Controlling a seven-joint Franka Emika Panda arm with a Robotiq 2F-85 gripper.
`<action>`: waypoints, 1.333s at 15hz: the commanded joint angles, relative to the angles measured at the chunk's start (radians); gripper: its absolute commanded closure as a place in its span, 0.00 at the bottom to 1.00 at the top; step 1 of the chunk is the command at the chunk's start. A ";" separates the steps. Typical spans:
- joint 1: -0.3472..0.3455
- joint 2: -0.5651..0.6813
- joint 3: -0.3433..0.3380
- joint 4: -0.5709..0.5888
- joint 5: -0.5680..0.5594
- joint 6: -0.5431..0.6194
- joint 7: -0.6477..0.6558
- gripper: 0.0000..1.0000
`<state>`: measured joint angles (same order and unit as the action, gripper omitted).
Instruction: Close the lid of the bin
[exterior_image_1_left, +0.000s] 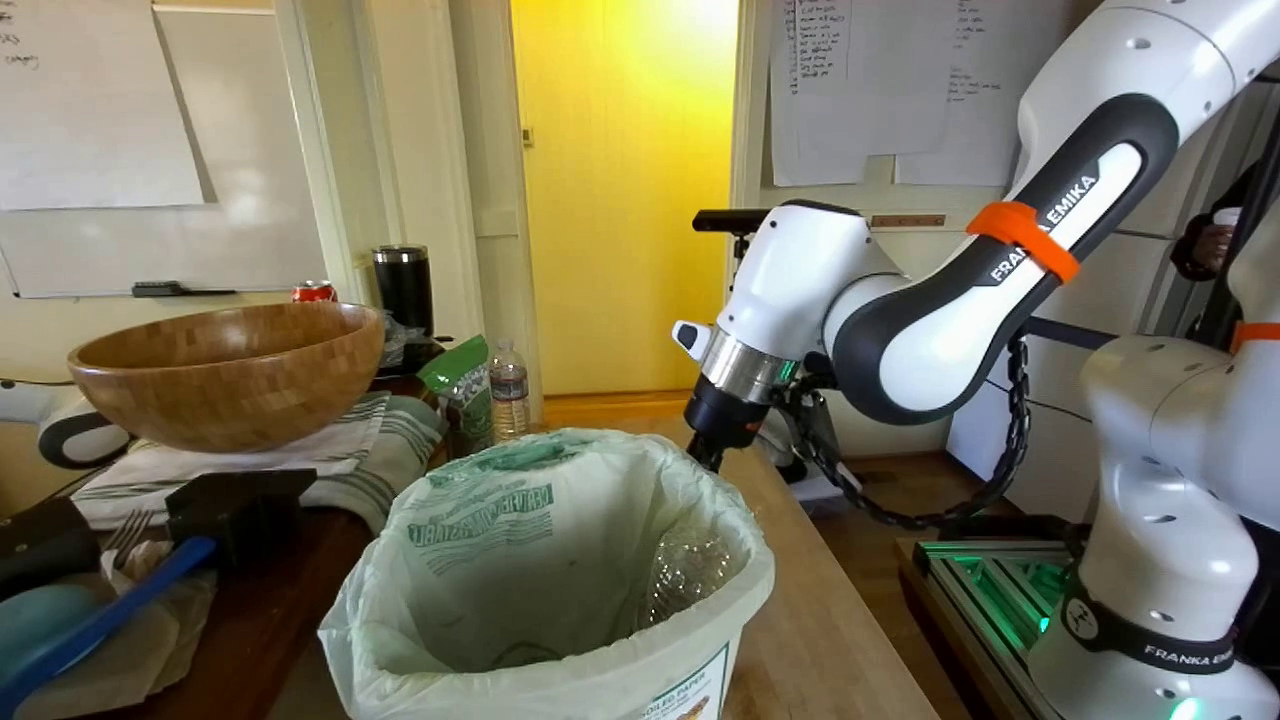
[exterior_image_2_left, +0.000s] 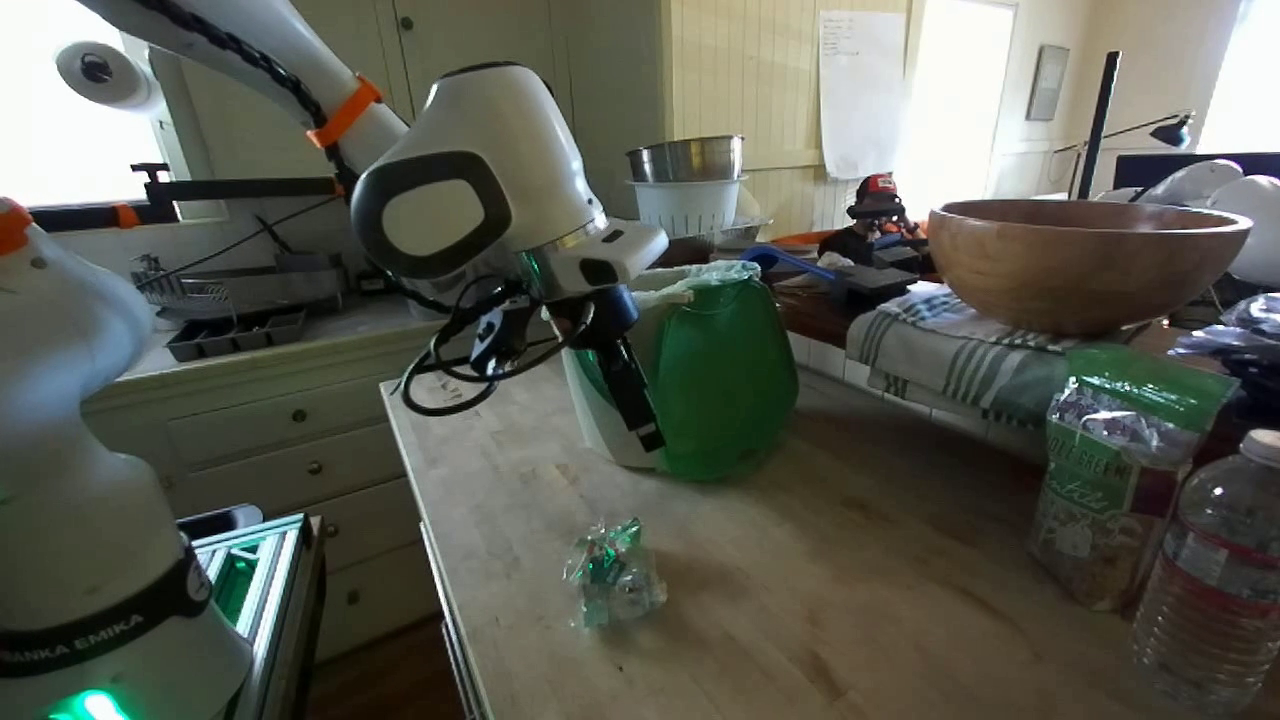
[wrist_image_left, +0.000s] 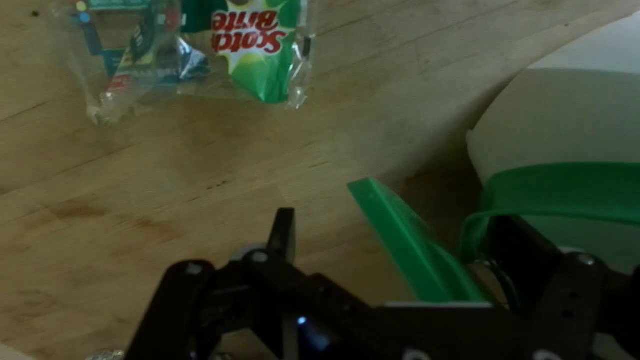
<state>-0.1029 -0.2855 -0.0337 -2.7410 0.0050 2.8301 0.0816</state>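
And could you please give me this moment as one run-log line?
bin: uncovered | lid: down alongside bin | jaws: open, lid edge between them | closing: not yet done | also: Scotch-Brite packet on counter

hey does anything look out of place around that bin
Yes: a crumpled wrapper lies loose on the counter, perhaps litter, though the open bin stands nearby. The lid hangs down the bin's side.

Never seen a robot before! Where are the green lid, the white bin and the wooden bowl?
Green lid (exterior_image_2_left: 730, 382): in an exterior view, middle of its broad face.
White bin (exterior_image_2_left: 602, 424): in an exterior view, lower side wall.
Wooden bowl (exterior_image_1_left: 230, 395): in an exterior view, outer wall.
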 joint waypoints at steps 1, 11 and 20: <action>-0.050 -0.003 0.039 -0.014 -0.075 0.057 0.058 0.00; -0.182 0.093 0.119 -0.003 -0.206 0.171 0.216 0.00; -0.516 0.081 0.319 -0.014 -0.508 0.394 0.488 0.00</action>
<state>-0.5022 -0.1736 0.2070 -2.7411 -0.4239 3.1978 0.4910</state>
